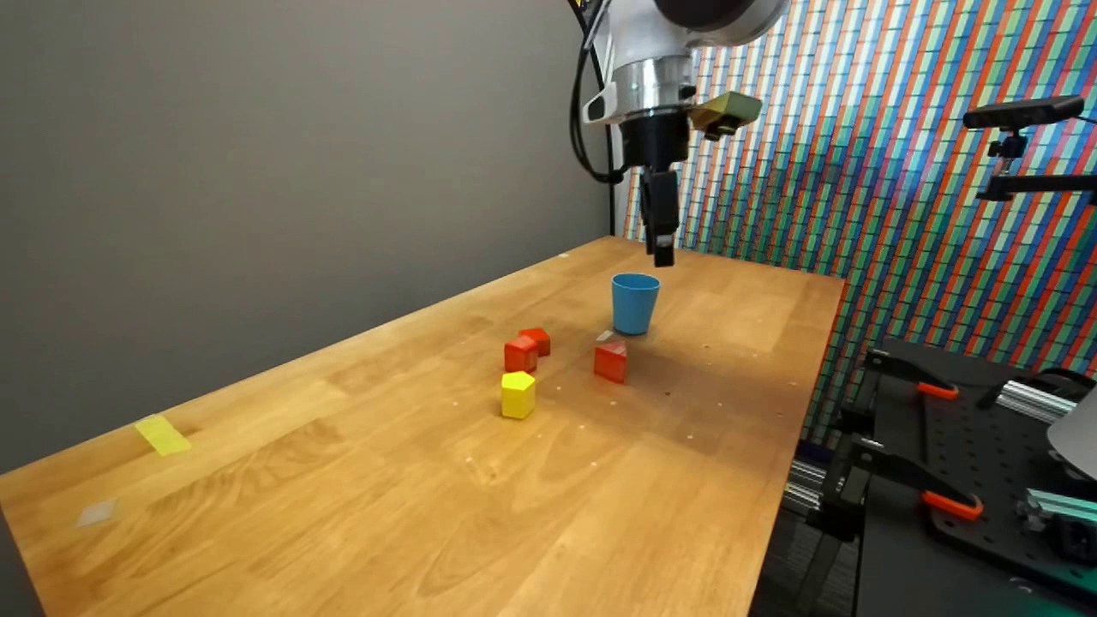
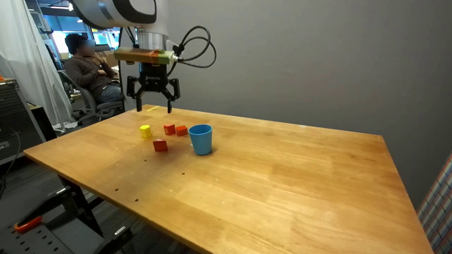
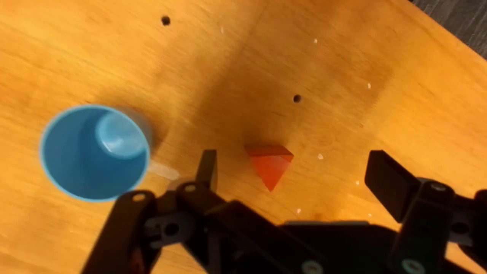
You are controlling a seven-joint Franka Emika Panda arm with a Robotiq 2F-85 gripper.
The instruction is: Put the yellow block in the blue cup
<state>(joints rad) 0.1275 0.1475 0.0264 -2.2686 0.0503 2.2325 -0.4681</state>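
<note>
The yellow block point(image 1: 518, 396) stands on the wooden table in both exterior views point(image 2: 145, 131); it is out of view in the wrist view. The blue cup point(image 1: 634, 305) stands upright with its mouth up, and it also shows in an exterior view point(image 2: 201, 141). In the wrist view the cup point(image 3: 85, 167) is at the left, and nothing is seen inside it. My gripper point(image 1: 662, 248) is open and empty, well above the table; it also shows in an exterior view point(image 2: 154, 107). In the wrist view its fingers point(image 3: 293, 169) are wide apart.
A red block point(image 3: 271, 167) lies on the table below the gripper, near the cup. Two more red blocks point(image 1: 520, 354) point(image 2: 182, 130) sit close together near the yellow block. Flat yellow tape point(image 1: 163, 434) is stuck near the wall edge. Clamps point(image 1: 917, 480) stand beside the table.
</note>
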